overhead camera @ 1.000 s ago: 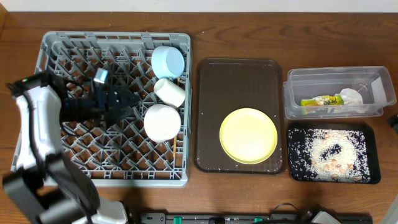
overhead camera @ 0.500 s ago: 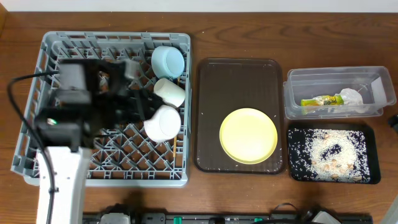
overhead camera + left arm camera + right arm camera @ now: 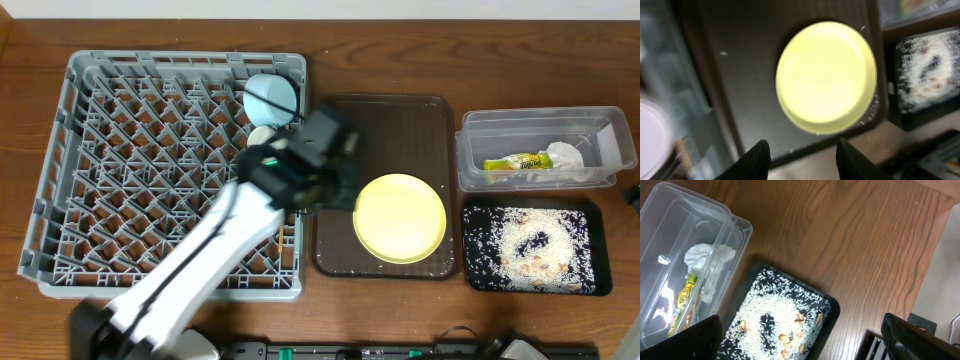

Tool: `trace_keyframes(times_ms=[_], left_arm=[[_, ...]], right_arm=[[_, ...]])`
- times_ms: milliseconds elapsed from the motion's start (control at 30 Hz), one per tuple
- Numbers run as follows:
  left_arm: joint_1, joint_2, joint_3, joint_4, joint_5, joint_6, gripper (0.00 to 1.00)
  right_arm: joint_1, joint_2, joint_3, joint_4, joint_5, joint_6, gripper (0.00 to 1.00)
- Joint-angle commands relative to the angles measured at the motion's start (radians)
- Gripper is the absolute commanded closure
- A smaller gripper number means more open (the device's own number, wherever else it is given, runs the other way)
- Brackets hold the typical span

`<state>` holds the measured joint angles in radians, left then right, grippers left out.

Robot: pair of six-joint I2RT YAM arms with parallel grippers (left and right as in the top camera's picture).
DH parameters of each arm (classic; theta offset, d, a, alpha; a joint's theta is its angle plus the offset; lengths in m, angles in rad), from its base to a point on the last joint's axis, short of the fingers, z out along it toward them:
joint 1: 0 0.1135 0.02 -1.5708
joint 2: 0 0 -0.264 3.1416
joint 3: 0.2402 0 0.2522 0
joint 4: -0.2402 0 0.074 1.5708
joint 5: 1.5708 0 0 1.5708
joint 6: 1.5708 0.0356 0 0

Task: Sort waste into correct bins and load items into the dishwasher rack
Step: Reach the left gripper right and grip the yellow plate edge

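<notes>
- Plate (image 3: 399,218) in round yellow lies flat at 5 o'clock on the dark brown serving tray (image 3: 340,125), the one item not yet in the rack (image 3: 150,170) at the surface's 9 o'clock side.
- Left gripper (image 3: 343,172) hangs over the tray just beside the plate's 9 o'clock edge. In the left wrist view its jaws are parted and empty.
- Right gripper (image 3: 800,347) waits at 3 o'clock, jaws spread wide with nothing in them, off to the right of the black tray (image 3: 466,245) of rice scraps (image 3: 540,245).
- Clear tub (image 3: 470,150) at 2 o'clock holds the napkin (image 3: 565,157) and the snack wrapper (image 3: 518,161).
- Light-blue bowl (image 3: 270,97) sits at the rack's 1 o'clock corner; the chopsticks cannot be made out.
- Handling, as judged: the plate looks stiff, light and smooth, so likely slippery. It is shallow, and its raised rim is the only purchase.
- Best hold looks to be the near rim at 9 o'clock, pinched across its lip. The plate may skate on the tray before the pinch bites.
</notes>
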<state>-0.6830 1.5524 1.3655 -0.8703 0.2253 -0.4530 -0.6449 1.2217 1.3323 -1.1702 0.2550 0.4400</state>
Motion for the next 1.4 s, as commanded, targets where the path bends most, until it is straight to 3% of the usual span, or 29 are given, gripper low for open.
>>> trace_keyframes(times_ms=[0, 400, 800, 1000, 1267, 1367], left_arm=[[-0.021, 0.093, -0.012, 0.033, -0.036, -0.043, 0.55], [-0.037, 0.376, -0.012, 0.112, -0.035, -0.042, 0.55], [-0.037, 0.507, -0.014, 0.148, -0.035, -0.043, 0.56], [-0.037, 0.516, -0.013, 0.174, -0.035, -0.043, 0.93], [-0.035, 0.443, 0.032, 0.173, -0.041, -0.014, 0.94], [-0.035, 0.329, 0.055, 0.141, -0.163, -0.011, 0.94]], right_arm=[[-0.011, -0.004, 0.004, -0.001, 0.005, 0.0, 0.01], [-0.011, -0.004, 0.004, -0.001, 0.006, 0.0, 0.01], [-0.011, -0.004, 0.004, -0.001, 0.005, 0.0, 0.01], [-0.011, -0.004, 0.004, -0.001, 0.006, 0.0, 0.01], [-0.011, -0.004, 0.004, -0.001, 0.006, 0.0, 0.01], [-0.011, -0.004, 0.004, -0.001, 0.006, 0.0, 0.01]])
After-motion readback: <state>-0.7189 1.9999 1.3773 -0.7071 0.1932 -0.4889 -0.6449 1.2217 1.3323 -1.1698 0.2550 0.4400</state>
